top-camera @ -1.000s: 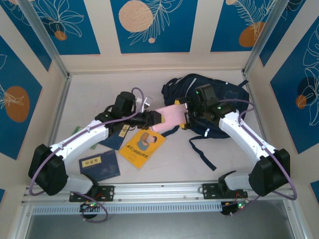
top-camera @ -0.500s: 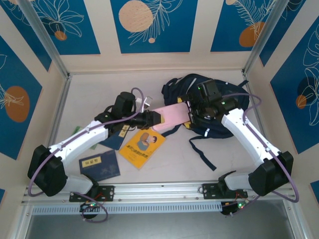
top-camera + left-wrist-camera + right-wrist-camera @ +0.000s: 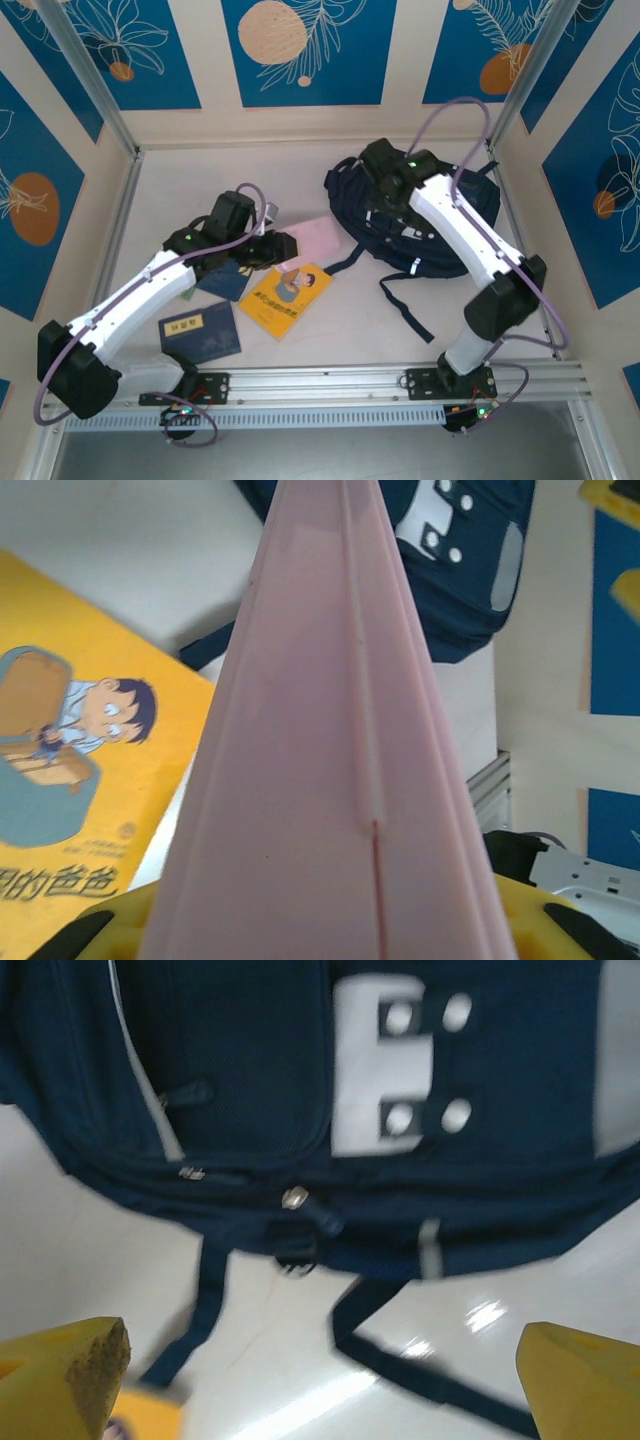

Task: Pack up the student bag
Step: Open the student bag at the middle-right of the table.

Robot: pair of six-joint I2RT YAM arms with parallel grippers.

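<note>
Where the pale table [image 3: 340, 345] meets the near rail, one small flat navy booklet with a yellow label [image 3: 200, 332] lies on the left. Just beyond it are one yellow picture book with a cartoon boy [image 3: 285, 298] and a second navy booklet [image 3: 222, 283], partly under the left arm. Past these, the left gripper [image 3: 287, 248] is clamped on one pink pencil case, whose free end points toward the bag. Farther back on the right lies the single student bag, a large dark navy fabric backpack [image 3: 400, 250]. Its front pockets and grey patches face up and its long axis runs roughly left to right. Its dark straps [image 3: 405, 305] trail toward the near edge. Above it hangs the right gripper [image 3: 320, 1385], yellow fingers spread wide, holding nothing.
</note>
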